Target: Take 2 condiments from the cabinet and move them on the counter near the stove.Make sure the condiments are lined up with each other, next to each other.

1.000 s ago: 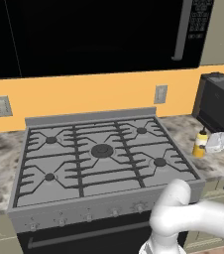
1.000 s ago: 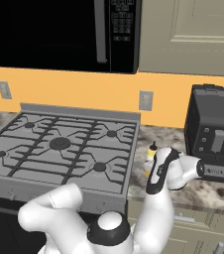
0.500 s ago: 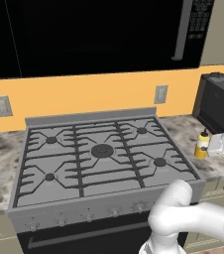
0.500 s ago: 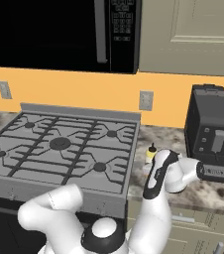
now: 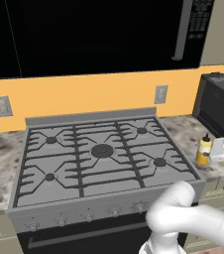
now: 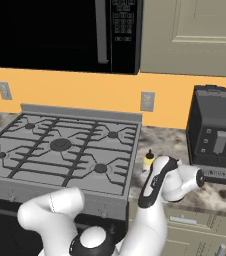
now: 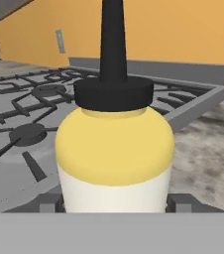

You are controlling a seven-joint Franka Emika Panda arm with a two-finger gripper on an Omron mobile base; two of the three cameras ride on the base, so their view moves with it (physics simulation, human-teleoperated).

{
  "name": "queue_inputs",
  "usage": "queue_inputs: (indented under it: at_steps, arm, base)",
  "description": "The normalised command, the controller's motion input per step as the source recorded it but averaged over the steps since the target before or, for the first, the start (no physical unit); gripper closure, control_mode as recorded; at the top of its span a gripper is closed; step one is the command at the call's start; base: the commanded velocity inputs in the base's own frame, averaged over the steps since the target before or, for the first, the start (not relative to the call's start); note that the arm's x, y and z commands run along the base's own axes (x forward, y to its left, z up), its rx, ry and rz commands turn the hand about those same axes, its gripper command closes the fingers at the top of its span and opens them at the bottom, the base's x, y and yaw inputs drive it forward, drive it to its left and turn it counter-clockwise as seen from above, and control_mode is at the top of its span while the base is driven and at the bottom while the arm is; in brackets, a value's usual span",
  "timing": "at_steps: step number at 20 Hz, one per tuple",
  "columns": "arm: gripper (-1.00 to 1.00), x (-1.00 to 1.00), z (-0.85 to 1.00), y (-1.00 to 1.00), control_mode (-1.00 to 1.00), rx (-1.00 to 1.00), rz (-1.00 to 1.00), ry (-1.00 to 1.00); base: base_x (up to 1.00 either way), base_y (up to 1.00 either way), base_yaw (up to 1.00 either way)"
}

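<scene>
A yellow condiment bottle with a pale band and a black pointed cap stands upright on the mottled grey counter, just right of the stove. My gripper comes at it from the right and is shut on its lower body, one dark fingertip on each side. From the left base view the bottle sits by the stove's front right corner, with the white hand and gripper beside it. From the right, my arm hides most of the bottle. The cabinet door above is closed.
A black coffee machine stands on the counter right of the bottle, against the orange wall. A black microwave hangs over the stove. The counter runs on in front of the machine, to its front edge.
The bottle and my hand have come down a little, toward the counter beside the stove. The grip on it looks the same.
</scene>
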Motion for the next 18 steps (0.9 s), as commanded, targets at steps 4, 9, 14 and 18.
queue_inputs:
  at_steps: [4, 9, 14, 18]
  arm:
    - [-1.0, 0.0, 0.0, 0.09, -1.0, 0.0, 0.0, -0.1]
    - [-1.0, 0.0, 0.0, 0.0, -1.0, 0.0, 0.0, -0.11]
    - [-1.0, 0.0, 0.12, -0.07, -1.0, 0.0, 0.01, -0.09]
    - [-1.0, 0.0, 0.34, -0.13, -1.0, 0.0, 0.01, -0.05]
  base:
    - [0.0, 0.0, 0.0]
    - [0.0, 0.0, 0.0]
    - [0.0, 0.0, 0.0]
    - [0.0, 0.0, 0.0]
